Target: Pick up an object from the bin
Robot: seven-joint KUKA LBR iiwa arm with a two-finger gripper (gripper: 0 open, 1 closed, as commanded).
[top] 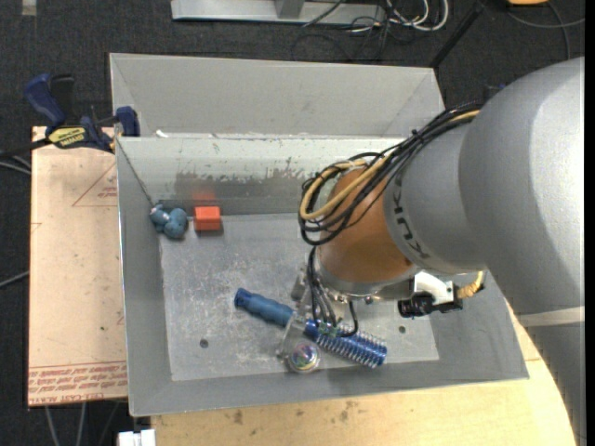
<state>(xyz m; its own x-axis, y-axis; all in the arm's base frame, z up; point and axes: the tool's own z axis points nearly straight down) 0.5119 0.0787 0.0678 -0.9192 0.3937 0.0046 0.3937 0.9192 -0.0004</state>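
**A:** Gripper (309,328) sits low in the bin (186,342), toward the near wall. It is down among three things: a blue ribbed roller (353,347) just right of it, a silvery round piece (302,360) at its tip, and a blue cylinder (262,307) to the left.

**B:** Wide or narrow?

**A:** We cannot tell. The orange wrist cover (358,240) and cables (321,193) crowd it. We see nothing we'd call held.

**B:** Why there?

**A:** We judge that cluster holds the likeliest target, but we can't say which of the three. They lie close together, so closing on one may nudge a neighbour.

**B:** The rest?

**A:** Orange block (207,218) and blue lump (171,221) lie well apart by the far-left wall, out of the way.
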